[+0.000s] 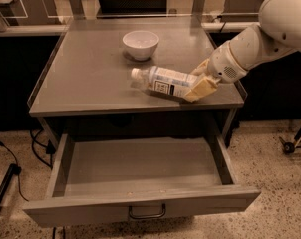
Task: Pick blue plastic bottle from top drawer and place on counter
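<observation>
The blue plastic bottle [163, 81] is clear with a white cap and a white-and-blue label. It lies nearly flat, cap to the left, just above or on the front right of the counter [90, 78]. My gripper [196, 81] comes in from the right and is shut on the bottle's base end. The top drawer [140, 171] is pulled wide open below the counter, and its inside shows nothing. Its bar handle [147, 213] is at the centre of the front panel.
A white bowl [140, 44] stands on the counter behind the bottle. My white arm [260, 39] reaches in over the counter's right edge. Cables [21, 153] lie on the speckled floor at the left. A wheeled base [295, 143] is at the right.
</observation>
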`<state>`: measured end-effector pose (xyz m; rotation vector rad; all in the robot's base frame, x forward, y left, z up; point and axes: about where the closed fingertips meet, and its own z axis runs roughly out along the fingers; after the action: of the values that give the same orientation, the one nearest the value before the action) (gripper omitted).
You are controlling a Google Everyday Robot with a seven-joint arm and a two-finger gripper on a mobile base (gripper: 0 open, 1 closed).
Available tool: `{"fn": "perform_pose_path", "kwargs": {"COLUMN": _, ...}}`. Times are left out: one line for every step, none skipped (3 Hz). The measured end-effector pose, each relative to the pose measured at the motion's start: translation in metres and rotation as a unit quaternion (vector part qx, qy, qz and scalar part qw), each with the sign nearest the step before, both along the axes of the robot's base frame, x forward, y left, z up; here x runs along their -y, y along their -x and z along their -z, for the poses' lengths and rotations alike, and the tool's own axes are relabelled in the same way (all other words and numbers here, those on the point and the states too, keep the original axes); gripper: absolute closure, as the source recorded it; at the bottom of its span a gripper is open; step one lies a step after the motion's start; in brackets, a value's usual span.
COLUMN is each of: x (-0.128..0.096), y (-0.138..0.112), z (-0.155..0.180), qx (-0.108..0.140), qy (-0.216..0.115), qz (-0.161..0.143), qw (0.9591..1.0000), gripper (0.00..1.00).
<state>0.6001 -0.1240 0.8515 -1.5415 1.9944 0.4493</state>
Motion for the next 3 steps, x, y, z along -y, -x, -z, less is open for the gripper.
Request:
{"fn": "perform_pose_path", "kwargs": {"x": -0.0056, "y": -0.0064, "z": 0.0124, "qx": 0.011, "qy": -0.009, "qz": 0.023, "qw": 0.9996, "gripper": 1.0}}
{"fn": "perform_pose_path", "kwargs": {"x": -0.011, "y": -0.01, "z": 0.0158, "qx": 0.016, "qy": -0.011, "qz": 0.027, "qw": 0.9995, "gripper": 0.83}}
{"fn": "perform_pose_path", "kwargs": {"x": -0.0111, "y": -0.0099, "z": 0.0157, "qx": 0.016, "qy": -0.011, "qz": 0.027, "qw": 0.9995, "gripper": 0.6}}
